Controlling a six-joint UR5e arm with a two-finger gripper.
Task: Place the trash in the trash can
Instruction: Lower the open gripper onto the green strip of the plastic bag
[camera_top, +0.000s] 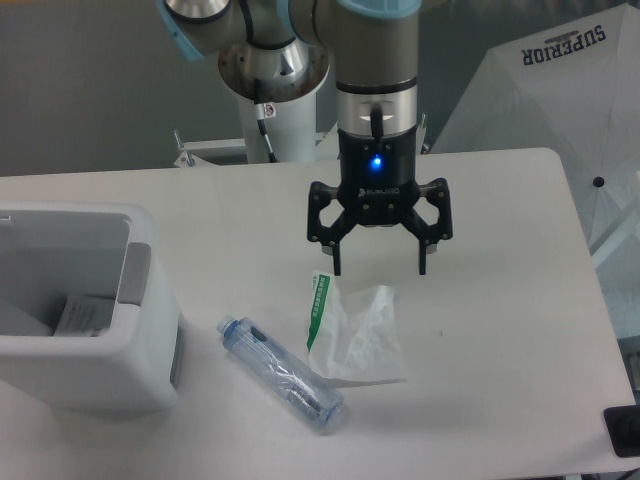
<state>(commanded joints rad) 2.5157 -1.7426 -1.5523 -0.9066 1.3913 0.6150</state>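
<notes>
Two trash items: wrapper (352, 330) and bottle (282, 374) lie on table (500, 330), just beside each other.
Gripper (380, 262): fingers (336, 258) spread wide, holding nothing, poised above wrapper.
Trash can (85, 320): left table edge, near bottle; paper scrap (80, 315) inside.
Umbrella (560, 90): behind table, right.

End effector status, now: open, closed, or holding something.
End effector: open and empty, fingers spread wide, hovering over the table above the wrapper.
</notes>
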